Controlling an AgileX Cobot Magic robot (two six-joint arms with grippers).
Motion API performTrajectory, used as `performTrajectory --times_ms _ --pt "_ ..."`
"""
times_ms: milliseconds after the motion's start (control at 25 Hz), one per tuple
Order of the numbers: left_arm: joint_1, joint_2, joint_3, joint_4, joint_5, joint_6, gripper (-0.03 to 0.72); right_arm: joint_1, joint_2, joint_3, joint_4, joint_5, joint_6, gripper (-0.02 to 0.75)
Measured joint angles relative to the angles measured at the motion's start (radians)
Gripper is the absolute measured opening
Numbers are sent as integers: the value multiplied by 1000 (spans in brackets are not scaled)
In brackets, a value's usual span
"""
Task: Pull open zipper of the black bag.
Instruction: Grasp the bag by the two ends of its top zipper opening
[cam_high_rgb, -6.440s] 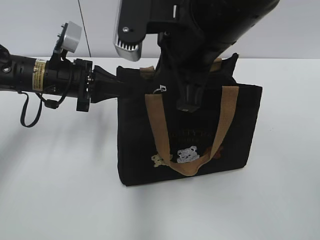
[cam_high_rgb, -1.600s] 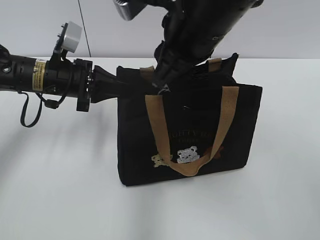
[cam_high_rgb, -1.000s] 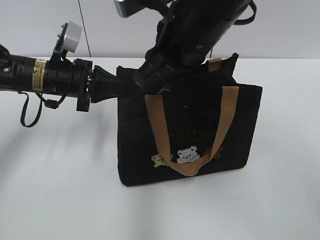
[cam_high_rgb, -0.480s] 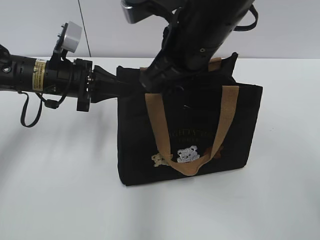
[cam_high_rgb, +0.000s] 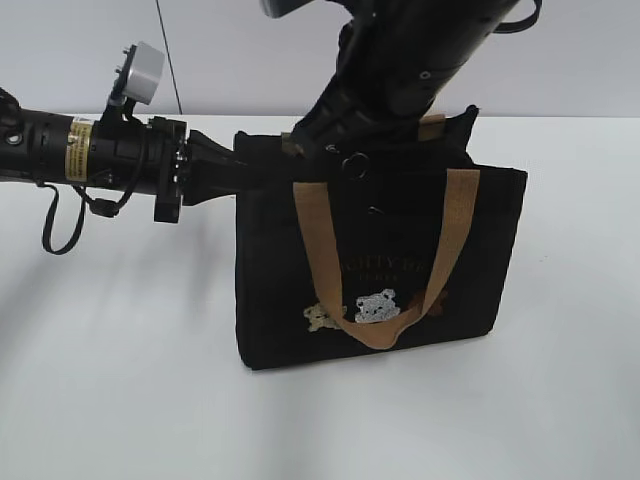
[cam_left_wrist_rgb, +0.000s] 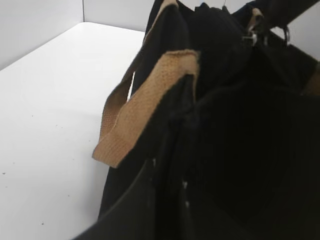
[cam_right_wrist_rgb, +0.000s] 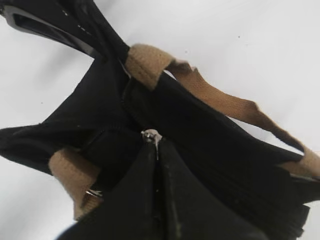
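Observation:
The black bag stands upright on the white table, its tan handles hanging over the front above a white bear patch. My left gripper comes in from the left and is shut on the bag's upper left edge; in the left wrist view the dark fingers pinch the fabric beside a tan strap. My right gripper reaches down from above and is shut on the zipper, with the silver pull tab at its fingertips. The oval ring dangles below.
The white table spreads out to the left, right and front of the bag. A pale wall stands behind. The left arm lies level above the table with a black cable loop hanging from it.
My right gripper has shut on the zipper's pull tab and shifted slightly right and up, carrying the ring with it. The left arm and the bag have not moved.

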Motion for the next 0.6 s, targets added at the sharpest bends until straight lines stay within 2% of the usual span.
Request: performTrajectory --times_ms 400,600 --pt "-1 0 0 -3 1 0 26 -9 -7 0 -150 89 59 -15" --pt "-1 0 0 -4 1 0 26 -91 -25 0 -154 128 89 -15"
